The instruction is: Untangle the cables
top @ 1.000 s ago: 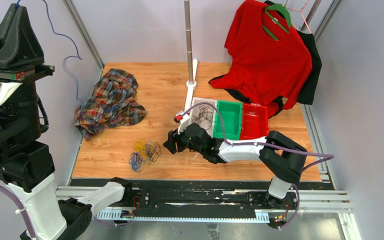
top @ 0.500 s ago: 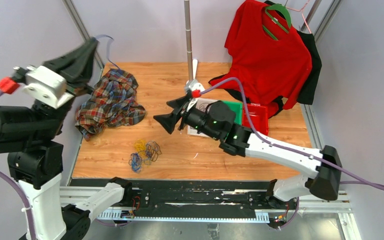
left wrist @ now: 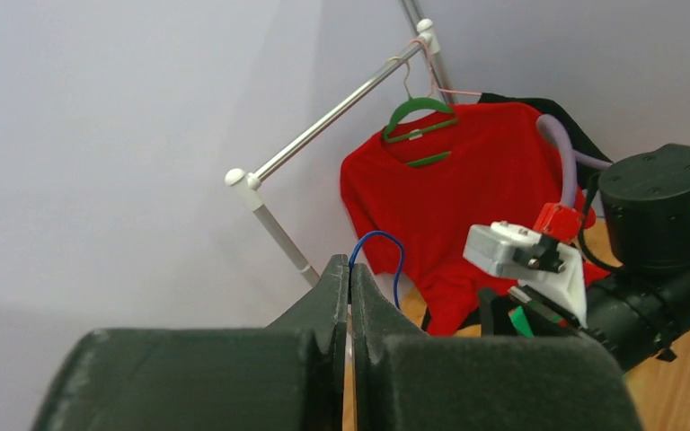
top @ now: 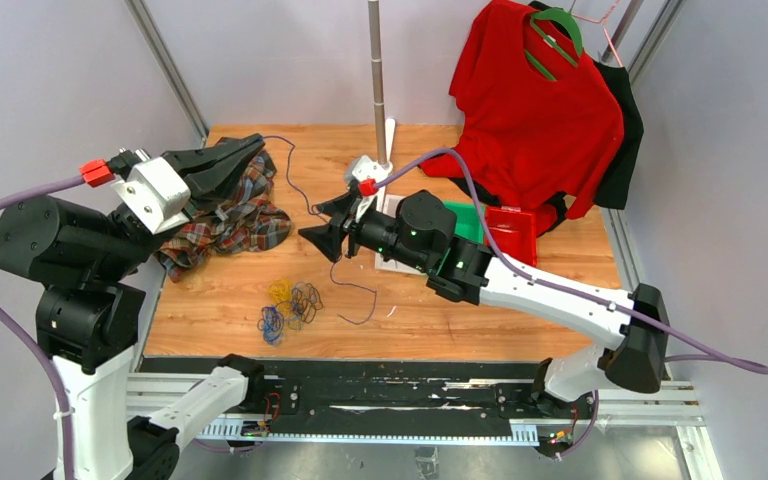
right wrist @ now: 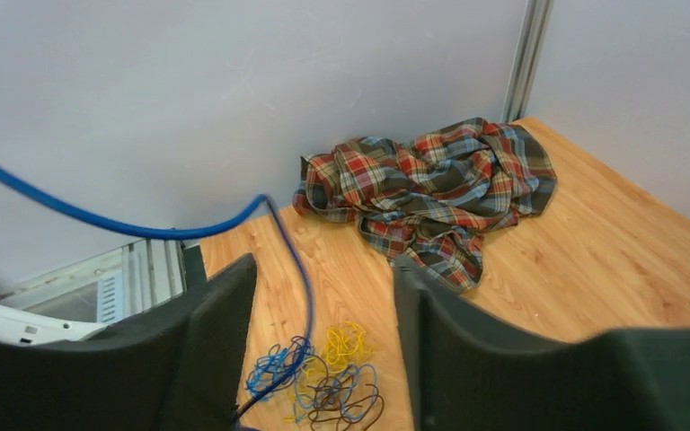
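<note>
One blue cable [right wrist: 148, 233] spans left hand [left wrist: 349, 274] (pinched) to right hand [right wrist: 323, 268].

The setting was a robotics laboratory test cell. A wood-grain tabletop [top: 210, 320] was enclosed by plain pale wall panels [top: 60, 80] framed by aluminium posts [top: 166, 65]. A left arm [top: 60, 245] and a right arm [top: 550, 295] stood on a black base rail [top: 410, 400]. Props included a garment rail [left wrist: 341, 99], a red shirt [top: 530, 110] on a green hanger [left wrist: 418, 105], a crumpled plaid shirt [top: 225, 215] and a red bin [top: 512, 222].
</note>
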